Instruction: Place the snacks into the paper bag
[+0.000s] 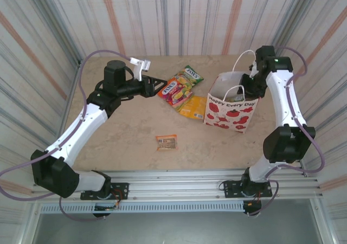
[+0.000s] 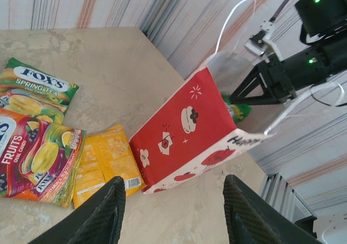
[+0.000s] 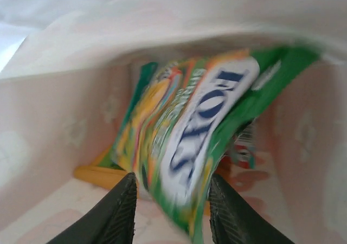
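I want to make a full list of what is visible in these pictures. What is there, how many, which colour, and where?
paper bag: 1, white with red apple prints, upright on the right of the table.
green-yellow Fox's packet: 1, flat on the table, left of the bag.
red-orange Fox's packet: 1, touching the green-yellow one.
orange-yellow packet: 1, between the red-orange one and the bag.
small brown packet: 1, alone near the table's front.
blurred green Fox's packet: 1, inside the bag.
yellow packet: 1, at the bag's bottom.
table: 1, beige.
left hand: 1, black, open, empty.
right hand: 1, black, open, in the bag's mouth.
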`<state>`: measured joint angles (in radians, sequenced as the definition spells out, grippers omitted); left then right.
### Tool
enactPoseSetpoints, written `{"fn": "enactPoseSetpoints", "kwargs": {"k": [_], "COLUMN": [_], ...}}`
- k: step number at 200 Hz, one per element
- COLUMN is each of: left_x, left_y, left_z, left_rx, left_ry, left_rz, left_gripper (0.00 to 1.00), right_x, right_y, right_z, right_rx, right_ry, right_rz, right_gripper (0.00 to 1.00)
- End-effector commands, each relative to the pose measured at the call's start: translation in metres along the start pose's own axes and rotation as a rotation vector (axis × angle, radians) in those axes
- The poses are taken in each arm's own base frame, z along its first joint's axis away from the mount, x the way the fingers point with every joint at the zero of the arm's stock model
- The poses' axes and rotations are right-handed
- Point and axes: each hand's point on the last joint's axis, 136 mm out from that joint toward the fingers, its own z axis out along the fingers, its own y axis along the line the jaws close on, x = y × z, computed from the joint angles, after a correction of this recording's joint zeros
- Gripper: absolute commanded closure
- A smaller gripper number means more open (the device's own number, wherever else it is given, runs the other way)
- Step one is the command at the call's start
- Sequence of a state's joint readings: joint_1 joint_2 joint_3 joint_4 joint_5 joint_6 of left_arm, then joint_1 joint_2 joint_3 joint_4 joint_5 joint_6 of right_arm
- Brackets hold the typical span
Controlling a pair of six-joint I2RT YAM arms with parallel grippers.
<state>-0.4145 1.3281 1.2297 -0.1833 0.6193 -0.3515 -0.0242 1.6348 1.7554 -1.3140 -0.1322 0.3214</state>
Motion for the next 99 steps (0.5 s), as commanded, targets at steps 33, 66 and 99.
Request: {"fn": "enactPoseSetpoints", "kwargs": {"k": [33, 66, 99], "left_x": [0.032, 0.069, 0.129], "left_y": [0.026, 0.043, 0.057], "left_z": [0.007, 0.008, 0.012], "left_rx": [-0.110, -0.167, -0.221], "left_ry": [0.117, 0.230, 0.395], "left_rz": [-0.084, -0.222, -0.385], "left_gripper": [0.49, 0.50, 0.50], "right_x": [0.021, 0.035, 0.058], "right_y": [-0.035, 0.004, 0.041], "right_z": [-0.072, -0.108, -0.140], "right_rx": [0.168, -0.038, -0.220], "right_ry": [-0.107, -0.226, -0.345], "right_rz": [-0.025, -0.076, -0.172], "right_gripper": [0.55, 0.54, 0.53]}}
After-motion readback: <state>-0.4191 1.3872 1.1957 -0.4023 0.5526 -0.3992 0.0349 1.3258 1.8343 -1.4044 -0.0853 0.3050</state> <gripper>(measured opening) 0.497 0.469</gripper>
